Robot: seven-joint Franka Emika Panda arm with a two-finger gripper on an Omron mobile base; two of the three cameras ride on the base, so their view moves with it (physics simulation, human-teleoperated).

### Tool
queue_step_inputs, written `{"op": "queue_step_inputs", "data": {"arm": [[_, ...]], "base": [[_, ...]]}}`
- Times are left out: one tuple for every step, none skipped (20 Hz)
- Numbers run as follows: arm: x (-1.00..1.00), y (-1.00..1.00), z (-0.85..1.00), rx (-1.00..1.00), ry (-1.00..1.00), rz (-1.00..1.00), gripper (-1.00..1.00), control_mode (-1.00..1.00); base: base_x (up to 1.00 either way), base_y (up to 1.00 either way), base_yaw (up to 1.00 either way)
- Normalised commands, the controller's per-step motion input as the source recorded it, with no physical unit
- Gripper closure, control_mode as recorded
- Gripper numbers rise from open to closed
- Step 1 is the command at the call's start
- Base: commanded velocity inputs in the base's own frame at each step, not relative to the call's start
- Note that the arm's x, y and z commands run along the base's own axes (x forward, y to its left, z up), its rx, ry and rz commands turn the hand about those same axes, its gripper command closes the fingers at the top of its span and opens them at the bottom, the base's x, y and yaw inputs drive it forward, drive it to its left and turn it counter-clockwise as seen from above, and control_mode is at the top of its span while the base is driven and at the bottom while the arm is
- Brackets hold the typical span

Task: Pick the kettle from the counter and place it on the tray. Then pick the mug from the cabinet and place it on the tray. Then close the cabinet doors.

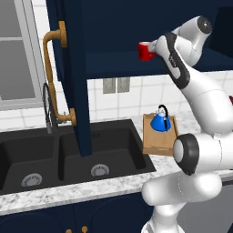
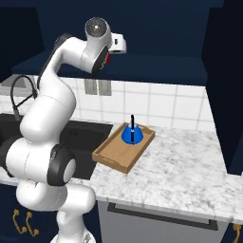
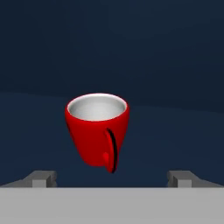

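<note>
My pincer point(image 3: 112, 179) is spread wide, its tips apart at the hand view's bottom. The mug point(image 3: 97, 129) stands upright on the cabinet point(image 1: 118, 63) shelf at twelve o'clock, untouched. The kettle point(image 2: 132, 134) sits on the tray point(image 2: 109, 156).

Left base view: looking forward and down from behind the arm's left, facing the sink point(image 1: 68, 154) and the cabinet point(image 1: 136, 36) the gripper is reaching into.
Right base view: looking from behind the arm's right, facing the counter point(image 2: 190, 166) below the gripper.
Hand view: looking along the fingers, sitting close before the mug point(image 3: 98, 127).
Shared: both base views are taking in the tray point(image 1: 154, 141) and kettle point(image 2: 131, 134) below the gripper.
</note>
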Motion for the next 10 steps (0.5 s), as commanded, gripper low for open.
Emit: {"op": "queue_step_inputs", "data": {"arm": [[0.00,0.02,0.00,0.00,0.00,0.01,-1.00,-1.00],[0.02,0.05,0.00,0.00,0.02,0.00,-1.00,-1.00],[0.01,0.09,0.00,0.00,0.03,0.00,-1.00,-1.00],[0.01,0.19,0.00,0.00,0.03,0.00,-1.00,-1.00],[0.02,0.24,0.00,0.00,0.02,0.00,-1.00,-1.00],[0.04,0.33,0.00,0.00,0.00,0.00,-1.00,-1.00],[0.05,0.36,-0.12,-0.02,0.00,0.01,-1.00,-1.00],[0.03,0.29,-0.12,0.00,0.00,0.02,-1.00,-1.00],[0.00,0.22,0.00,0.00,-0.01,0.00,-1.00,-1.00],[0.09,0.13,0.00,0.00,0.00,0.00,-1.00,-1.00]], "base": [[0.00,0.00,0.00],[0.00,0.00,0.00],[0.00,0.00,0.00],[0.00,0.00,0.00],[0.00,0.00,0.00],[0.00,0.00,0.00],[0.00,0.00,0.00],[0.00,0.00,0.00],[0.00,0.00,0.00],[0.00,0.00,0.00]]}}
